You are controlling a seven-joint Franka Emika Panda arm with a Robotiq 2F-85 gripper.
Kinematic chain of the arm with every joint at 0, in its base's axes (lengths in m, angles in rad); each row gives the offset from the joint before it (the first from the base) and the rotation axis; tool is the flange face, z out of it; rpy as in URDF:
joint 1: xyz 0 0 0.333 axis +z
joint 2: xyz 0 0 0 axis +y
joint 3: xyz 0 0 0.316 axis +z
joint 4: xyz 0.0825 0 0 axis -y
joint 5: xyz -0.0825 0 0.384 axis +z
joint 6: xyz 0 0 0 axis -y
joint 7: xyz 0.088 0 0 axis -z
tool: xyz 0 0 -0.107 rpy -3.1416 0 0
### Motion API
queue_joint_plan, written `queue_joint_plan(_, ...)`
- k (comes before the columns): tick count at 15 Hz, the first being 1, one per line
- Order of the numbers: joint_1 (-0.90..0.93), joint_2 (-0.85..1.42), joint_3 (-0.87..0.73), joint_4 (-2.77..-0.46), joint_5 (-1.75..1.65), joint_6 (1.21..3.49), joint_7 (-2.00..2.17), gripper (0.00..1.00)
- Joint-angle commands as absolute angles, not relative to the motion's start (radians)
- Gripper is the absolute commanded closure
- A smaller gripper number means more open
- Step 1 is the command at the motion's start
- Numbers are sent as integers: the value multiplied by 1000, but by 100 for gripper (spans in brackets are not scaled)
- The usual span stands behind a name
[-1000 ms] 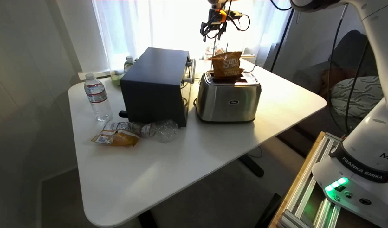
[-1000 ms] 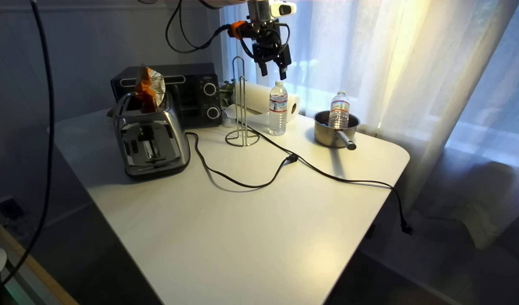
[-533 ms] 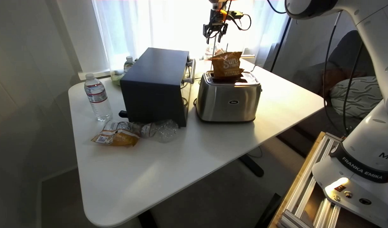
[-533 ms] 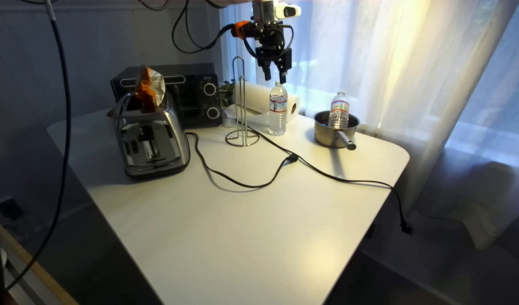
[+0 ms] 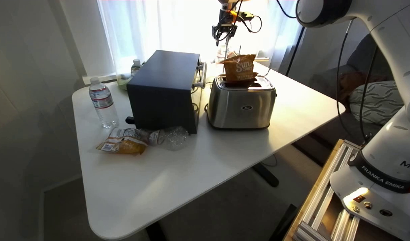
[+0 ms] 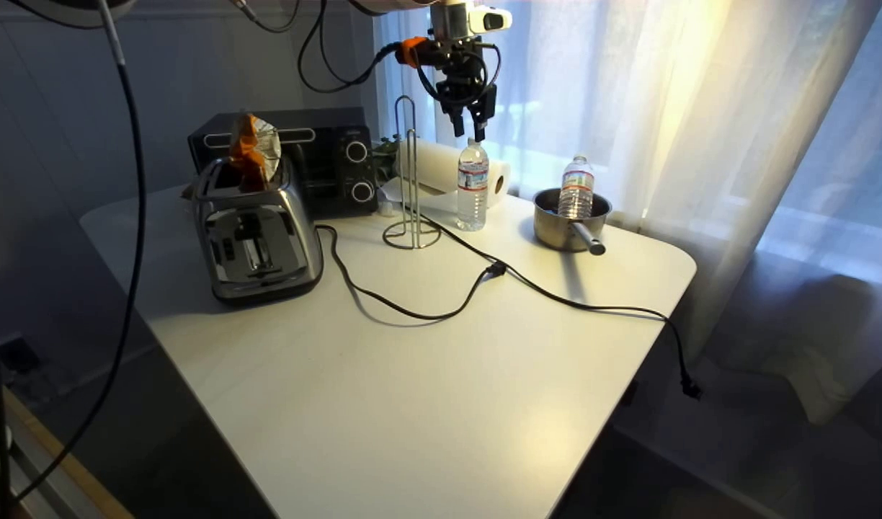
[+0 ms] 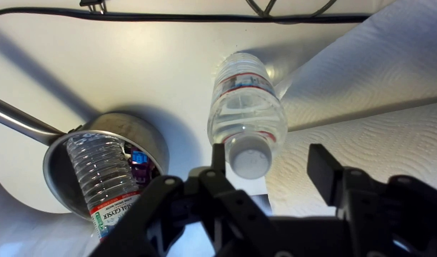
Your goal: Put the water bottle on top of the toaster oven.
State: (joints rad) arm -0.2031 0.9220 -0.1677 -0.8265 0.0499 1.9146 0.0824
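Gripper (image 7: 268,162): released, fingers spread over the bottle (image 6: 473,185)
Bottle: upright on the table (image 6: 412,375), far side; in an exterior view beside the paper roll (image 6: 438,164), left of the pot (image 6: 551,232)
Oven (image 6: 326,158): far left there, behind the toaster (image 6: 261,241)

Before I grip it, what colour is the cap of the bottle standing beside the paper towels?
Greyish white; the cap shows best in the wrist view.
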Motion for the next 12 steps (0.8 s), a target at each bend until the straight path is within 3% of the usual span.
queue_joint_plan(1, -219, 980, -158, -734, 63, 1896, 80, 33)
queue_joint_plan(3, -219, 991, -160, -722, 61, 1894, 83, 36)
queue_joint_plan(5, -221, 999, -160, -713, 61, 1898, 80, 61)
queue_joint_plan(10, -227, 1005, -160, -700, 63, 1903, 82, 94)
queue_joint_plan(12, -229, 993, -157, -711, 68, 1909, 85, 92)
